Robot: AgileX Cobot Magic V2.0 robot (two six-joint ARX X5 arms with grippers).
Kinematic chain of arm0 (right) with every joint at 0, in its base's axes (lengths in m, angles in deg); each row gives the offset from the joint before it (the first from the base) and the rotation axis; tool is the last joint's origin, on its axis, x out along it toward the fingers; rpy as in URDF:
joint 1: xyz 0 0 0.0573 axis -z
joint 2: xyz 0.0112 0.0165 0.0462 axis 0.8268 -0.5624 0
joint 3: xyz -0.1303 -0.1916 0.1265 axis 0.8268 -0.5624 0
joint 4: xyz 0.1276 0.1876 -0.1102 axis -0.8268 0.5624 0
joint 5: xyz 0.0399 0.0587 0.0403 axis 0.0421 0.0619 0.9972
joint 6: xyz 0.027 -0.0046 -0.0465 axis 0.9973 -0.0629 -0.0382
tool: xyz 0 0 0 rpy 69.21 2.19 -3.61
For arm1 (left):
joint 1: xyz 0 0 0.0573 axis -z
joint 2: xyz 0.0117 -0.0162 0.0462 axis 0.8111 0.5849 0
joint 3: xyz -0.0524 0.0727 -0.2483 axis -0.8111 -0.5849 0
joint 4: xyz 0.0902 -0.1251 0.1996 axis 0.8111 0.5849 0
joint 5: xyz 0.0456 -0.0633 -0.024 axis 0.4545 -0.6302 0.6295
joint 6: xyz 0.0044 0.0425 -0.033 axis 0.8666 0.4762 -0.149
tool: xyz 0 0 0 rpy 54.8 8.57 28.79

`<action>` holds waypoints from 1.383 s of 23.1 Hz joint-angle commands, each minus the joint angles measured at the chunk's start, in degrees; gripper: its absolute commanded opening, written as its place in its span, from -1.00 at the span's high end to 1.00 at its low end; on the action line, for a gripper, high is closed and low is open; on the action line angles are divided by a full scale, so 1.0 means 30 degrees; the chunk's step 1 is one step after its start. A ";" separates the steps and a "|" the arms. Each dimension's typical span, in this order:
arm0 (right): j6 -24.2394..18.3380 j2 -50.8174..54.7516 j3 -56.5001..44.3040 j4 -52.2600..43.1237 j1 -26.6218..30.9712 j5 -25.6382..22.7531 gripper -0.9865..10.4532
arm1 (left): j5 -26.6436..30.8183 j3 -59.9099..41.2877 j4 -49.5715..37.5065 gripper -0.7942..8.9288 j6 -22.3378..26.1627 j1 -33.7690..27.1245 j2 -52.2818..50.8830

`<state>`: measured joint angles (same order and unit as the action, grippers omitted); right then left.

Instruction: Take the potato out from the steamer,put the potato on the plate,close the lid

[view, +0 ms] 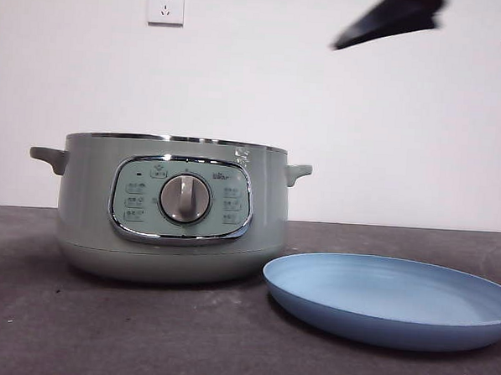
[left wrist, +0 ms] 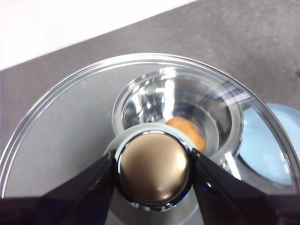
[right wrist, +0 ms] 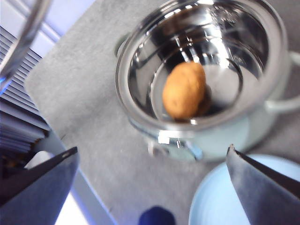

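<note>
Step in hand: the pot (view: 169, 208) stands uncovered, so by my judgement the potato (right wrist: 184, 90) is about to be fetched out; nothing lies on the plate (view: 392, 300) yet.

Left gripper (left wrist: 153, 169): its jaws are clamped on the knob (left wrist: 153, 172) of the lid (left wrist: 56, 136), one jaw on each side, holding the glass lid up in the air. Through the glass, the open pot sits below it, with the potato just visible past the knob.

Right gripper (right wrist: 152, 159): jaws spread wide and holding nothing. It hangs high above the table; the pot's open mouth lies ahead of and below the jaws, and the plate's edge is under one jaw.

Potato: on the shiny floor of the pot, lying on its side, well apart from both grippers.

Plate: on the table just beside the pot, bare.

Next move calls for: the right gripper lowering straight into the pot, jaws astride the potato's narrower width, clear of the metal rim, while the left keeps the lid aside.
</note>
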<state>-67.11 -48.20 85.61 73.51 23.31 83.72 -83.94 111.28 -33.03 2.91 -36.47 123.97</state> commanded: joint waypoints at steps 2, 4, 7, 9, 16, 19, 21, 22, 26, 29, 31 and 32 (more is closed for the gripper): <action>0.0168 -0.3089 0.2790 -0.0117 -0.1217 -0.1275 -0.21 | 0.0321 0.0095 0.0357 0.85 -0.0437 -0.0189 -0.1479; 0.0102 -0.5180 0.4750 -0.0087 -0.1967 -0.2062 -0.21 | 0.0401 0.0095 0.1020 0.85 -0.0568 -0.0189 -0.2280; -0.0015 -0.8539 0.7592 -0.0073 -0.2849 -0.3366 -0.21 | 0.1195 0.0095 0.1800 0.85 -0.0714 -0.0189 -0.3308; -0.0124 -1.0360 0.8750 -0.0087 -0.3213 -0.4328 -0.21 | 0.1173 0.0095 0.2222 0.85 -0.0925 -0.0182 -0.3650; -0.0321 -1.3675 0.9092 -0.1311 -0.3869 -0.6288 -0.21 | 0.1151 0.0095 0.2769 0.85 -0.0918 -0.0182 -0.3796; -0.0342 -1.4506 0.9092 -0.1362 -0.3956 -0.6827 -0.21 | 0.1129 0.0095 0.2776 0.85 -0.0918 -0.0182 -0.3796; -0.0342 -1.4928 0.9092 -0.1421 -0.4044 -0.6878 -0.21 | 0.1122 0.0095 0.2798 0.85 -0.0911 -0.0182 -0.3796; -0.0342 -1.5110 0.9092 -0.1406 -0.4080 -0.7213 -0.14 | 0.1115 0.0095 0.2798 0.85 -0.0911 -0.0182 -0.3796; -0.0430 -1.5183 0.9092 -0.1341 -0.4095 -0.7249 0.89 | 0.1107 0.0095 0.2871 0.85 -0.0882 -0.0182 -0.3796; -0.0539 -1.4571 0.9092 -0.1319 -0.4095 -0.7278 0.85 | 0.1107 0.0095 0.2827 0.85 -0.0838 -0.0182 -0.3789; -0.0969 -1.3092 0.9092 -0.1188 -0.4095 -0.7329 0.85 | 0.1086 0.0095 0.2725 0.85 -0.0838 -0.0182 -0.3774; -0.1093 -1.2094 0.9092 -0.0889 -0.4095 -0.7322 0.85 | 0.1064 0.0095 0.2623 0.85 -0.0838 -0.0182 -0.3738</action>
<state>-69.73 -84.07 112.77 71.83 11.15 61.84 -80.57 111.28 -22.25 0.55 -36.86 113.31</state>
